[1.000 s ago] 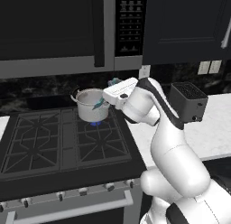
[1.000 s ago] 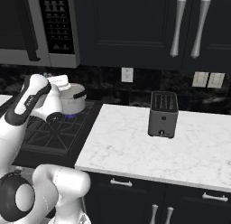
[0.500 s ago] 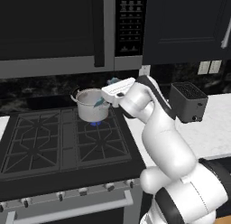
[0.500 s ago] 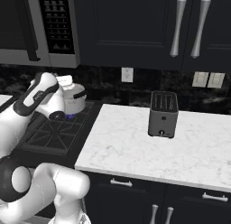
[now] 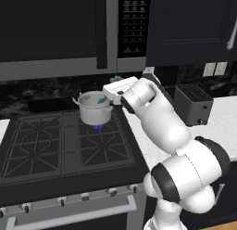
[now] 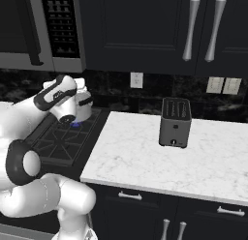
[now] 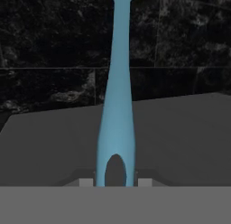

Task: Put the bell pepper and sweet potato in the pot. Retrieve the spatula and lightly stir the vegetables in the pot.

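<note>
The steel pot [image 5: 95, 111] stands on the stove's back right burner over a blue flame. My gripper [image 5: 109, 94] hovers at its right rim, shut on the teal spatula [image 5: 102, 100], whose far end dips inside the pot. In the hand view the spatula [image 7: 116, 105] runs straight up from between my fingertips [image 7: 85, 182] towards the dark backsplash. From the right base view the pot [image 6: 86, 104] peeks out behind my forearm. The bell pepper and sweet potato are hidden.
A black gas stove [image 5: 60, 145] fills the left side, with a microwave [image 5: 69, 34] overhead. A black toaster [image 6: 174, 122] stands on the white marble counter [image 6: 160, 161] to the right. Dark cabinets [image 6: 160, 31] hang above.
My hand has edged slightly left towards the pot with the spatula still gripped, and my elbow has swung round. The pot has not moved.
</note>
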{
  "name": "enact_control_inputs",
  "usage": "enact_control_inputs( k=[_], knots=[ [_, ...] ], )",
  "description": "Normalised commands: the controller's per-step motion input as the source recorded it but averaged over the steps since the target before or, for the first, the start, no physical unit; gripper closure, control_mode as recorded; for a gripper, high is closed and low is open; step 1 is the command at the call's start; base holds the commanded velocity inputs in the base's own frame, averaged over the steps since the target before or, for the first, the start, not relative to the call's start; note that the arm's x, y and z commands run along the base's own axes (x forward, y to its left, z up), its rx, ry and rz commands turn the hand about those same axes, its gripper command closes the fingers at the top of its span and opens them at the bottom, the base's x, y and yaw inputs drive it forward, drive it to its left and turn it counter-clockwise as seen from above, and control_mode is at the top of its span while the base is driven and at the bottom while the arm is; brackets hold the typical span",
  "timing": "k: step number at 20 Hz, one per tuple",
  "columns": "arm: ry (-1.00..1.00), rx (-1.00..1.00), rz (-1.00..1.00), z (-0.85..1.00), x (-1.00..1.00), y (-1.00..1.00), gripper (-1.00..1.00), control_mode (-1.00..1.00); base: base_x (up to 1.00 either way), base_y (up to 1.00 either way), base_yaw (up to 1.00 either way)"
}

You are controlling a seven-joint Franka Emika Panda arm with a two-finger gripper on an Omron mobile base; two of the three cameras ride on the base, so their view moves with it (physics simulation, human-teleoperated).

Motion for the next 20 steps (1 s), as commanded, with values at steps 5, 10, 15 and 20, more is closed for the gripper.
enact_control_inputs(
  k=[5,10,15,20],
  knots=[
    [0.00,0.00,-0.07,-0.29,0.78,0.00,1.00,-1.00,0.00,0.00,0.00],
    [0.00,0.00,-0.04,-0.48,0.59,0.06,1.00,-1.00,0.00,0.00,0.00],
    [0.03,0.00,-0.03,-0.45,0.59,0.25,1.00,-1.00,0.00,0.00,0.00],
    [0.09,0.00,0.00,-0.51,0.51,0.42,1.00,-1.00,0.00,0.00,0.00]
  ],
)
